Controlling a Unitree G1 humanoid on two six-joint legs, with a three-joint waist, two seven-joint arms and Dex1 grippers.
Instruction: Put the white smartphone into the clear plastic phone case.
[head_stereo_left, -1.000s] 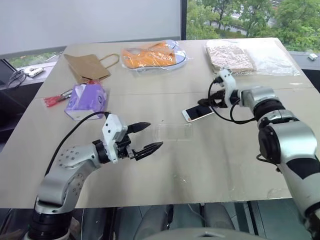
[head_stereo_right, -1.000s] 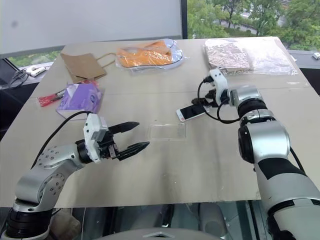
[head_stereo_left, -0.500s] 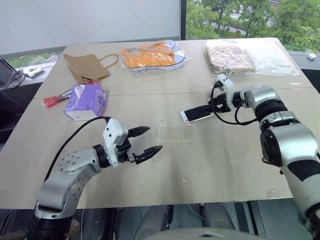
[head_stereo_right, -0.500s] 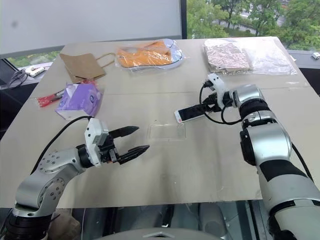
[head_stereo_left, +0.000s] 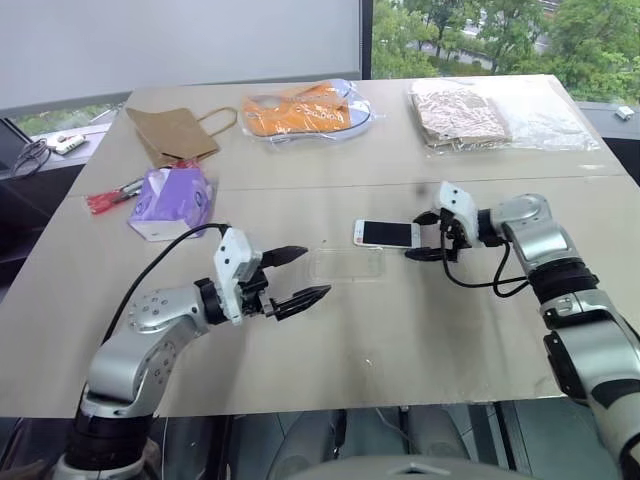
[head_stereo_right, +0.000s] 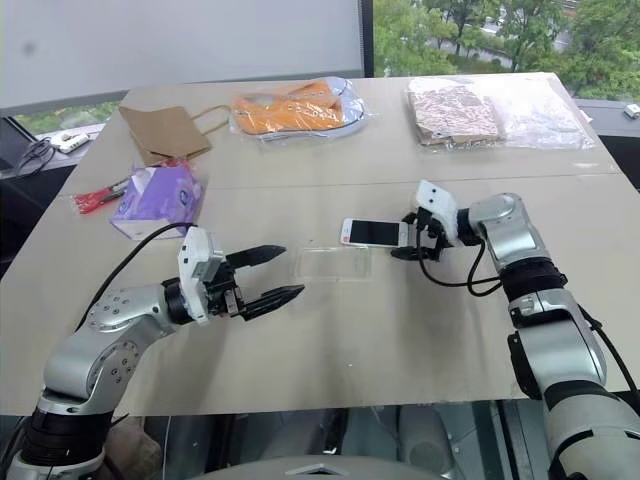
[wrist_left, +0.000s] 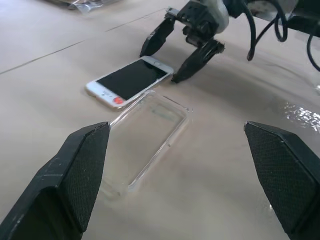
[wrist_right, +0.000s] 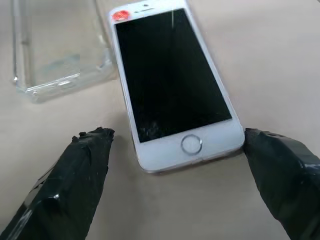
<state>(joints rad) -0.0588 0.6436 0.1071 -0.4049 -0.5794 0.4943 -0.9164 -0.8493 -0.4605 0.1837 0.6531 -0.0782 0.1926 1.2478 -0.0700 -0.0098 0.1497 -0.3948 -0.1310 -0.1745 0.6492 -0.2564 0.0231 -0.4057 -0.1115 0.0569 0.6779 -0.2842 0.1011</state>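
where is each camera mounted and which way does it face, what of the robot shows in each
Left and right eye views: on the head, looking forward and down over the beige table; both arms show, left gripper and right gripper open.
Left wrist view: along its open black fingers toward the clear plastic phone case, the right gripper beyond.
Right wrist view: along its fingers, down at the white smartphone with black screen.
All views share the smartphone and the case, lying apart.

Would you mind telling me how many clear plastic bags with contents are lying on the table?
2, both along the table's far edge: one holding orange material near the middle, one holding patterned and pale material toward the right corner. None seems hidden.
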